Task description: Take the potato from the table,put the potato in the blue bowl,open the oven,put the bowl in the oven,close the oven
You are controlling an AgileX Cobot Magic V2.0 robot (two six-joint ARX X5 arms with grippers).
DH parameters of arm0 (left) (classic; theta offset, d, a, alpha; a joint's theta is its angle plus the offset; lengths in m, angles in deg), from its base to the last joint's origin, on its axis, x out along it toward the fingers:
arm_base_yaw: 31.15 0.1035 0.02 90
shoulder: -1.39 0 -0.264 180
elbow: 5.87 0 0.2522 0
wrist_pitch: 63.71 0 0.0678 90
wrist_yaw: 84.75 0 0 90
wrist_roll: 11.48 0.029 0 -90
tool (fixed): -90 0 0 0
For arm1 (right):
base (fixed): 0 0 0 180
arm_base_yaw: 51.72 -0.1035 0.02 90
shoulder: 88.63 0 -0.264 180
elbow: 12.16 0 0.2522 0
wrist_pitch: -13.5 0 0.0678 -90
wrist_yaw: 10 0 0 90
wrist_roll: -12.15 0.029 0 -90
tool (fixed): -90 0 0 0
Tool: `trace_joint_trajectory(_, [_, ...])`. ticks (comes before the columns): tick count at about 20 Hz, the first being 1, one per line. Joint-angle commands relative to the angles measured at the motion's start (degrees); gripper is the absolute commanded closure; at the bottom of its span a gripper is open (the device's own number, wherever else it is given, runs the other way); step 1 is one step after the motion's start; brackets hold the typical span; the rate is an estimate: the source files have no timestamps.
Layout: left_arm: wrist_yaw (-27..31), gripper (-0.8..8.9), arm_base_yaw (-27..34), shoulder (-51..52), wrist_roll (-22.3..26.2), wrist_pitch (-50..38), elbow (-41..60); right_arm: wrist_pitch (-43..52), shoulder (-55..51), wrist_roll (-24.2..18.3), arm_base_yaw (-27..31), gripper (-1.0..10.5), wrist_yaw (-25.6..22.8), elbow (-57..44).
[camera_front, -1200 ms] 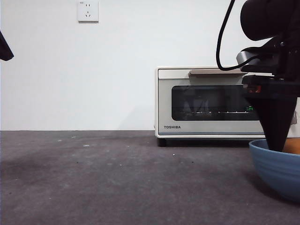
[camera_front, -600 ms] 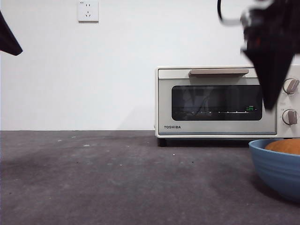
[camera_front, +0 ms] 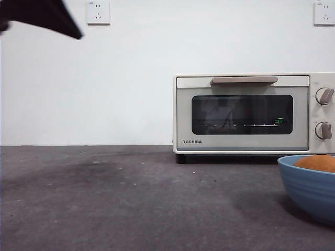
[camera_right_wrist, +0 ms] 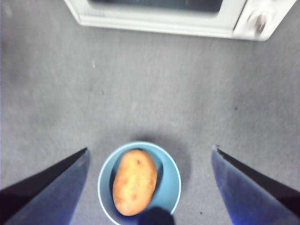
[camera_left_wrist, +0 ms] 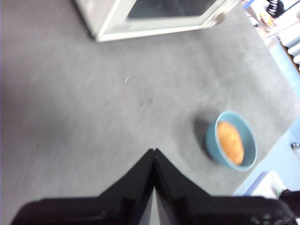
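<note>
The orange-brown potato (camera_right_wrist: pixel 135 181) lies inside the blue bowl (camera_right_wrist: pixel 170 187) on the grey table (camera_front: pixel 131 198); its top shows above the bowl's rim (camera_front: pixel 317 162) at the front view's right edge. My right gripper (camera_right_wrist: pixel 149 161) hangs open high above the bowl, empty. My left gripper (camera_left_wrist: pixel 154 151) is shut with nothing in it, high over the table, with the bowl (camera_left_wrist: pixel 248 140) and the potato (camera_left_wrist: pixel 230 141) off to one side of it. It shows as a dark tip (camera_front: pixel 44 15) at the top left. The cream TOSHIBA oven (camera_front: pixel 251 112) stands behind the bowl, door shut.
Two white wall sockets (camera_front: pixel 98 11) sit on the wall behind. The oven's beige handle (camera_front: pixel 244 80) and two knobs (camera_front: pixel 324 95) face the front. Pale blue items (camera_left_wrist: pixel 290 140) lie past the table's edge in the left wrist view.
The right arm rose from the bowl and left the front view, leaving the potato in the bowl. The left arm's dark tip moved further in at the top left.
</note>
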Motion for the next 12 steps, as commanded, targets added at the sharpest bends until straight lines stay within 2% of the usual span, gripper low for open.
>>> trace_joint_trajectory(1, [2.69, 8.19, -3.43, -7.72, 2.25, -0.31, -7.10, -0.31, -3.17, 1.73, -0.04, 7.0, -2.27, -1.01])
trace_joint_trajectory(2, [3.98, 8.19, -4.44, -10.14, 3.10, -0.28, -9.60, -0.55, -4.02, 2.14, -0.04, 8.2, -3.78, -1.18])
trace_joint_trajectory(3, [5.27, 8.19, -5.90, -13.40, 3.80, -0.26, -13.03, -1.40, -4.96, 3.87, -0.04, 9.4, -7.52, -1.22])
trace_joint_trajectory(5, [5.64, 8.19, -8.81, -19.71, 5.33, -0.20, -20.17, -4.24, -6.56, 5.42, -0.04, 9.6, -14.19, -1.29])
trace_joint_trajectory(8, [5.70, 8.19, -12.39, -28.79, 6.25, -0.28, -31.06, -6.51, -9.20, 6.19, 0.00, 9.6, -14.97, -3.15])
trace_joint_trajectory(10, [5.77, 8.19, -14.40, -34.56, 6.73, -0.31, -38.23, -5.40, -12.44, 6.99, 0.02, 9.6, -14.82, -7.76])
trace_joint_trajectory(12, [7.61, 8.19, -15.72, -39.71, 7.63, -0.33, -45.11, -4.33, -15.61, 8.63, 0.02, 9.6, -12.33, -13.51])
